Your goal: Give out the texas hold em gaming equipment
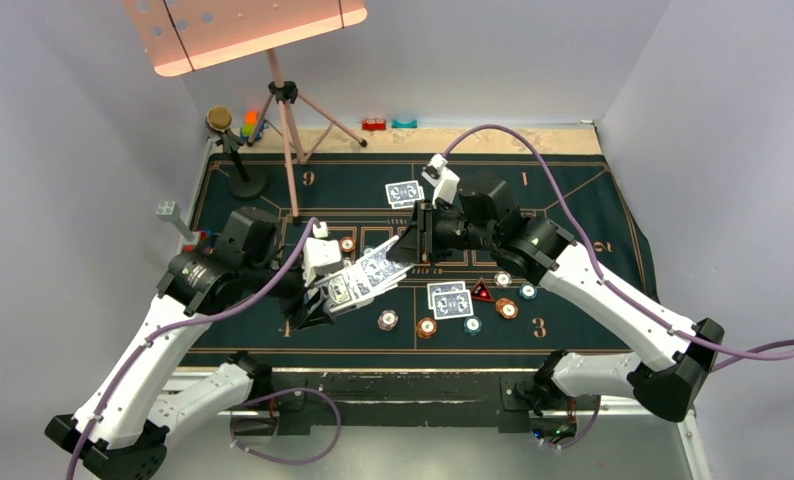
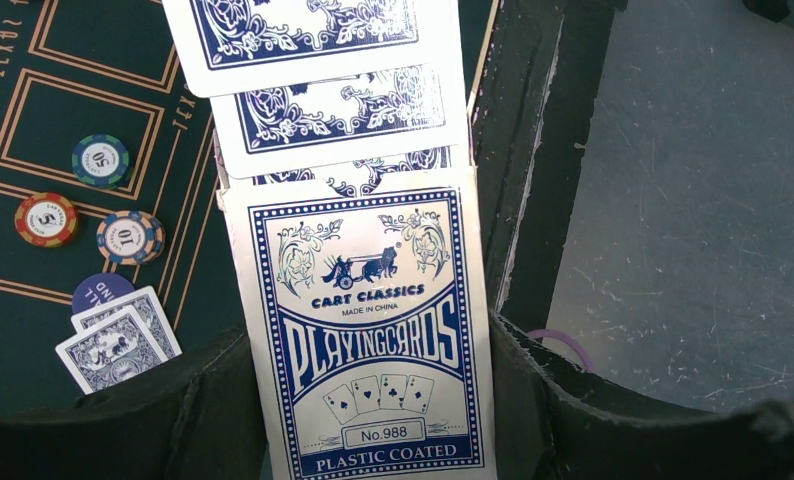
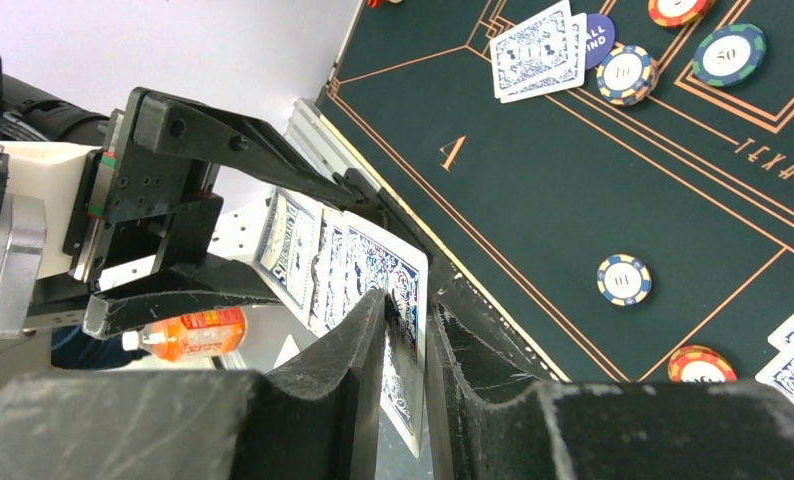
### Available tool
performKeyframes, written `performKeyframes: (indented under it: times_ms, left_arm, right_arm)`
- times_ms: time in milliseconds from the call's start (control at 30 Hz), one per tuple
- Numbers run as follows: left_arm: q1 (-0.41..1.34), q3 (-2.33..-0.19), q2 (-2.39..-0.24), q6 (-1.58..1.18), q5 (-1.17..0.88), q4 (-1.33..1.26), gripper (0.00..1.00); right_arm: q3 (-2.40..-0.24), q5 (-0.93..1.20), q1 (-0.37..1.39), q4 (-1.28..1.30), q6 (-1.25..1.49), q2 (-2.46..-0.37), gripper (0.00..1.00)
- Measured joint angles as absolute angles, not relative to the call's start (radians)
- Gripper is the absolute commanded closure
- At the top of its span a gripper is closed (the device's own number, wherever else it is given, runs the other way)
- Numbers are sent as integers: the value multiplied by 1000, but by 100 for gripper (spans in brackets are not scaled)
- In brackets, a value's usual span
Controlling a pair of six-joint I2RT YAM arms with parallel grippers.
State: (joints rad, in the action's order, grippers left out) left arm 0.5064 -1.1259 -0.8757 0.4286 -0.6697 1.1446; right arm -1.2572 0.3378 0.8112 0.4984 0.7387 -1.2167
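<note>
The black fingers of my left gripper [image 2: 368,340] are sitting closest. They are clamping the blue-and-white printed cardboard card box [image 2: 363,430] by its two long sides, so that tool is narrow and loaded. A fan of blue-and-white patterned-back playing cards [image 2: 333,110] is spreading out of the box's open end. The whole bundle is hanging above the near-left part of the dark green printed table mat [image 1: 573,200]. My right gripper [image 3: 405,330] is reaching in over the middle of the mat and pinching the end card [image 3: 401,275] of the fan by its edge, jaws almost together on it.

I am reading this as the dealing step: taking one card off the fan for a seat. Face-down cards are already lying at two spots, one set [image 1: 451,300] toward the mat's near right and another [image 1: 405,192] toward its far edge. Round striped poker chips [image 1: 426,327] and the red triangular marker [image 1: 482,292] are lying on the mat's near half.

The next move is calling for a straight pull along the card's own plane with the box held firm. The overlapping neighbours look slick and may slide out too. Then I would carry the card to a part of the mat without cards.
</note>
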Motion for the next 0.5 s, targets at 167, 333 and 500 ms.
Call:
performKeyframes:
  times_ms: [167,333,500]
  left_arm:
    - [506,-1126,-876,428,-670,1142,100]
    - [506,-1126,-875,428,-670,1142,100]
    - [506,-1126,-874,428,-670,1142,100]
  right_arm:
    - [-1257,367,811,478,744,-1217,76]
    - [-1257,385,811,461,748,-1217,74]
    - [-1254,411,811,435,757,-1227,74]
